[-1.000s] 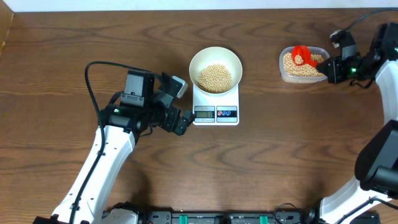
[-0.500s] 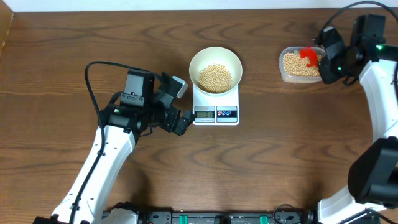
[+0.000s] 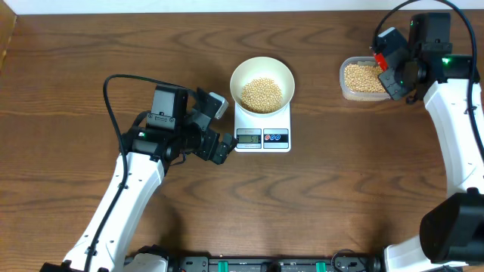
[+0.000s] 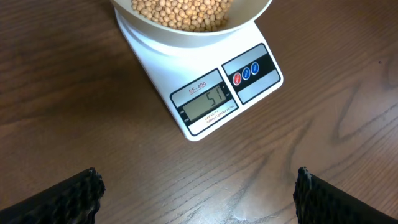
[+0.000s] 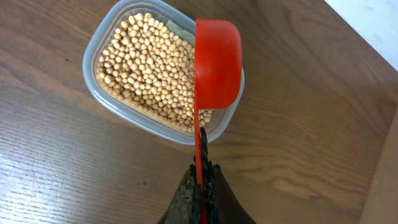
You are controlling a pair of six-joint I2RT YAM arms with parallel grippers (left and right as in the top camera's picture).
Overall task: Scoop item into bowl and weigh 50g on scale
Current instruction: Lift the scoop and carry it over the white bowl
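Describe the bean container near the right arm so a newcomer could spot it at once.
On the wooden table, look right of the white scale, near the far edge. There a clear rectangular tub with rounded corners holds tan beans, below the red scoop in the right gripper. Unlike the round white bowl on the scale, it is see-through and rests on the wood.

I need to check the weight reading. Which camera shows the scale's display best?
The left wrist view: the display sits near centre, close up, digits appearing to read 51. Overhead shows the scale only small, its display tiny and hard to read. The right wrist view shows no scale.
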